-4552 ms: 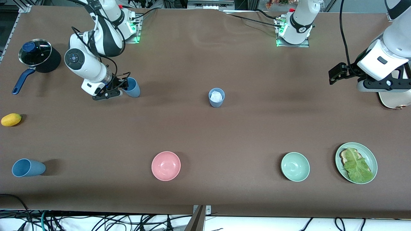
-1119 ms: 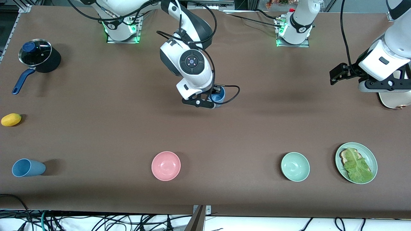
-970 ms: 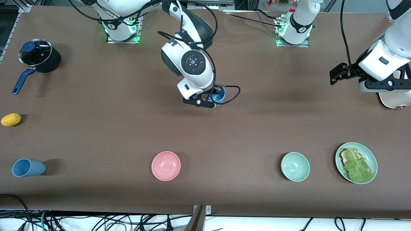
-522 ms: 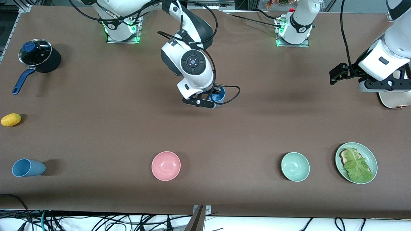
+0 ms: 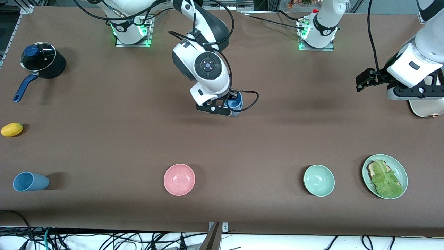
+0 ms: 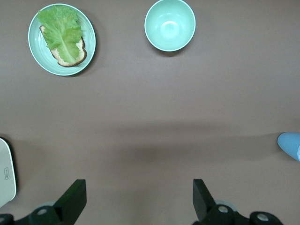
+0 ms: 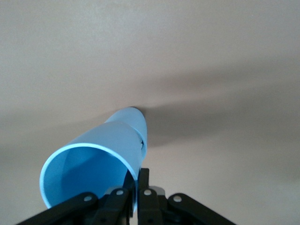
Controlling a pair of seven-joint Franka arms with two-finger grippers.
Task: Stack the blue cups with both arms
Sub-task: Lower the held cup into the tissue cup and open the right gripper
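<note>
My right gripper (image 5: 227,106) is over the middle of the table, shut on the rim of a blue cup (image 5: 236,102). In the right wrist view the fingers pinch this cup's wall (image 7: 93,164), and it sits nested in a second blue cup (image 7: 135,119). That cup's base shows just below it in the front view (image 5: 236,112), and its white patch is hidden. A third blue cup (image 5: 29,181) lies on its side near the front edge at the right arm's end. My left gripper (image 5: 362,83) waits open and empty at the left arm's end, above bare table (image 6: 136,206).
A pink bowl (image 5: 179,179), a mint-green bowl (image 5: 318,180) and a green plate (image 5: 401,166) with bread and lettuce stand along the front. A lidded pot (image 5: 41,62) and a yellow fruit (image 5: 12,129) are at the right arm's end. A white appliance (image 5: 425,110) lies under the left arm.
My right arm carried a blue cup from its end of the table to the middle cup and set it inside, hiding the white patch. In the last half second it shifted slightly. The left arm stayed still.
</note>
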